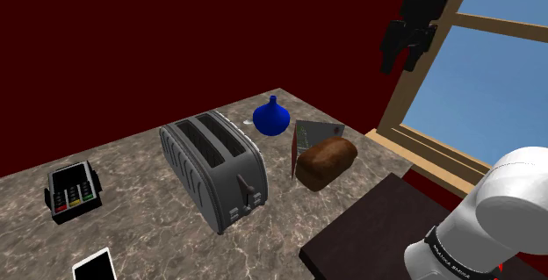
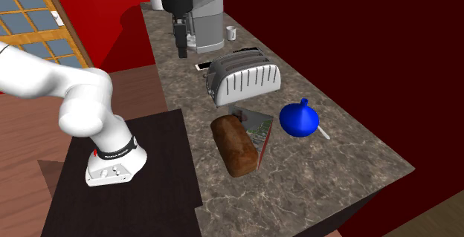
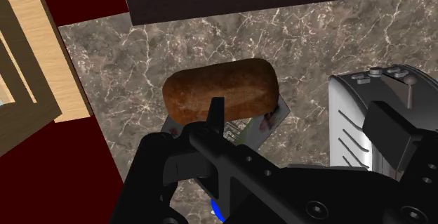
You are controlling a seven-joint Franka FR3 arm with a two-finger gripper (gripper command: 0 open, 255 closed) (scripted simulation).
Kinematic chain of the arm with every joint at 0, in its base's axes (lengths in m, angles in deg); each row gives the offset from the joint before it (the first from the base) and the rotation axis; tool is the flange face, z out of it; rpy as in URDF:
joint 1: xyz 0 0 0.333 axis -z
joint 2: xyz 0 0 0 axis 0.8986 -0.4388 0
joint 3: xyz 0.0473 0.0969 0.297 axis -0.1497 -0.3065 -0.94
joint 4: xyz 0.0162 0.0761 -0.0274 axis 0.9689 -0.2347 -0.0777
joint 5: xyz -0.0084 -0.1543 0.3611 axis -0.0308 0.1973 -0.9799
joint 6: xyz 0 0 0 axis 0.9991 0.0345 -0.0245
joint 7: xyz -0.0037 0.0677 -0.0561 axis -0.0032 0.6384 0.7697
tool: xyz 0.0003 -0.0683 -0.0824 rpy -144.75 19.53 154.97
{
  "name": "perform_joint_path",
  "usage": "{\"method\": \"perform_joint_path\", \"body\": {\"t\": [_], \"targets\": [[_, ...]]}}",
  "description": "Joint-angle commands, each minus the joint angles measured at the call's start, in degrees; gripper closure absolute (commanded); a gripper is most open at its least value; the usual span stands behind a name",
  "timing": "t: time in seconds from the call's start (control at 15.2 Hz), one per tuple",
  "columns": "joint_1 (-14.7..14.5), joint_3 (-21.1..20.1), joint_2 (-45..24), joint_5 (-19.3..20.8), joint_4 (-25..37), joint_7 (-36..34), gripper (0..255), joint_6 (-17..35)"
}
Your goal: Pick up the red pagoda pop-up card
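- The marble counter (image 1: pixel 132 160) carries everything. The arm's stand sits at its near edge in the shoulder view.
- A silver toaster (image 1: pixel 215 168) lies mid-counter, well apart from the goal.
- A brown loaf (image 1: pixel 327 161) lies past the toaster, toward the shoulder view's right. It rests against the card and hides the card's lower part.
- A blue vase (image 1: pixel 271 118) stands just behind, near the card but apart from it.
- The card (image 1: pixel 313 134) stands tilted between vase and loaf, touching the loaf. It shows a grey face and a red edge. In the wrist view a wide strip of it (image 3: pixel 268 123) peeks out from under the loaf.
- The gripper (image 1: pixel 400 61) hangs well above the counter, roughly over the loaf and card. Its jaws are released: the fingers stand apart with nothing between them.
- Progress, as I judge it: nothing of the pickup is done. The card sits untouched on the counter.
- What is left is the whole job: come down over the card, line the fingers across its free edge on the vase side, close, then lift.
- The loaf crowding one side looks like the main snag, and a thin tilted card may slip or fold.
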Motion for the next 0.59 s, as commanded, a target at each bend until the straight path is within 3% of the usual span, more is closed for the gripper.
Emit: {"method": "perform_joint_path", "body": {"t": [0.0, 0.53], "targets": [[0.0, 0.0, 0.0, 0.0, 0.0, 0.0, 0, 0.0], [1.7, -4.7, -10.8, -1.6, -4.2, -10.2, 0, 14.7]]}}
